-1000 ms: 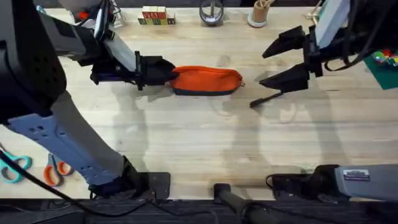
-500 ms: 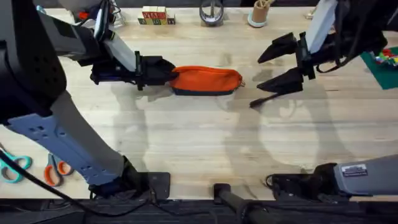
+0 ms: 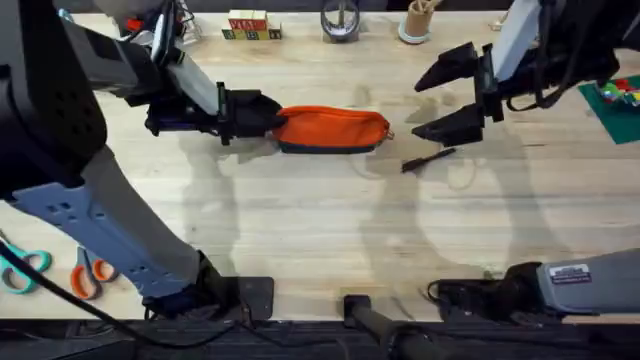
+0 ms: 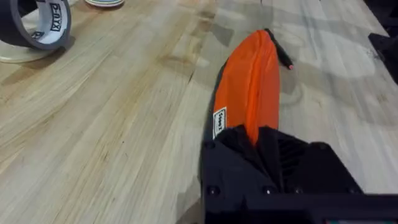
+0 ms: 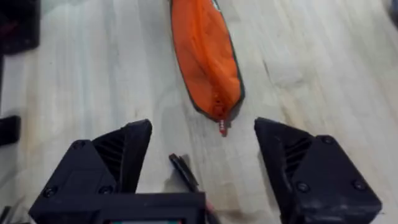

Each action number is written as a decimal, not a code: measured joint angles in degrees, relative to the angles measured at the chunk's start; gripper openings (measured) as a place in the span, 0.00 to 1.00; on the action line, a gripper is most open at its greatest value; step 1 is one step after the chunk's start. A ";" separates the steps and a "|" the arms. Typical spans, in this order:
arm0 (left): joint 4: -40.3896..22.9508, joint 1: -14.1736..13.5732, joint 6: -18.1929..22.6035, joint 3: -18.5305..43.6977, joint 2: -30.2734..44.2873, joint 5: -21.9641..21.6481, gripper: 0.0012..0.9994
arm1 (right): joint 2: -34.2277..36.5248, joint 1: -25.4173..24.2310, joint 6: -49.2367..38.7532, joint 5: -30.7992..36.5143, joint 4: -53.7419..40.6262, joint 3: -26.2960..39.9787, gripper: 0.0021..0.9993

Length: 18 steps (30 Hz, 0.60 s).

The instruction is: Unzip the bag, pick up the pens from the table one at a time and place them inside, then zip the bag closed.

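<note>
The orange bag (image 3: 332, 129) lies on the table (image 3: 300, 220) near the middle, its zipper closed and the pull (image 5: 222, 129) at its right end. My left gripper (image 3: 262, 115) is shut on the bag's left end; in the left wrist view the black fingers (image 4: 239, 146) clamp the orange fabric (image 4: 252, 87). A black pen (image 3: 428, 160) lies slanted on the wood to the right of the bag. My right gripper (image 3: 434, 99) hangs open above and just behind that pen, holding nothing. In the right wrist view the bag (image 5: 202, 56) and the pen (image 5: 183, 171) show between its spread fingers (image 5: 118, 155).
Teal scissors (image 3: 20, 268) and orange scissors (image 3: 90, 272) lie at the near left edge. Along the back stand lettered blocks (image 3: 250, 26), a tape roll (image 3: 340, 20) and a cup (image 3: 415, 22). A green mat (image 3: 615, 100) sits at the far right.
My right gripper has shifted slightly left and toward the back, uncovering the black pen's full length. The left gripper and the bag have stayed still.
</note>
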 joint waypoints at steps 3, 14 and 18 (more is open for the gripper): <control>0.00 0.00 0.02 0.00 0.00 0.00 0.04 | 0.02 0.00 -0.02 0.00 0.05 0.00 1.00; 0.00 0.00 0.02 0.00 0.00 0.00 0.04 | 0.02 0.00 -0.42 0.00 0.02 0.00 1.00; 0.00 0.00 0.02 0.00 0.00 0.00 0.04 | 0.02 0.00 -0.42 0.00 -0.68 0.00 1.00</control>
